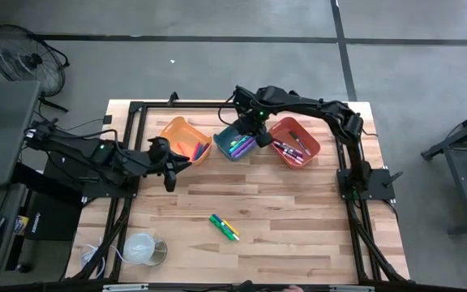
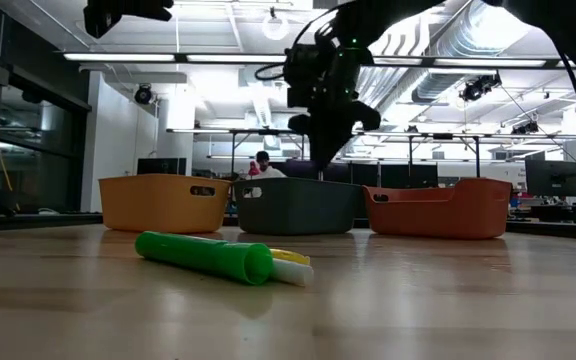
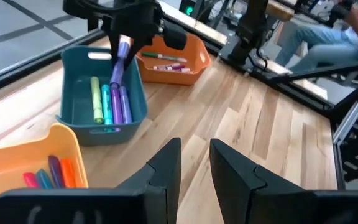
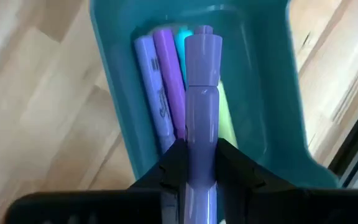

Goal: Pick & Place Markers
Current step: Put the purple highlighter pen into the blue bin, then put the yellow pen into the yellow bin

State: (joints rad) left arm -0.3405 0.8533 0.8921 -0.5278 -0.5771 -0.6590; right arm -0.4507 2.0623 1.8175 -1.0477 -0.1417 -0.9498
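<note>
The right gripper [image 4: 194, 165] is clamping a purple marker [image 4: 201, 93] above the teal bin [image 1: 235, 144], at twelve o'clock on the table, risking a tilted drop onto the rim.

**Right arm reaching, left arm waiting**

The right hand [image 1: 250, 128] is stretched far across at the back, pointing down, its fingers [image 4: 173, 163] clamped on something. The left hand [image 1: 169, 172] hovers high, fingers [image 3: 166, 163] slightly parted.
</note>
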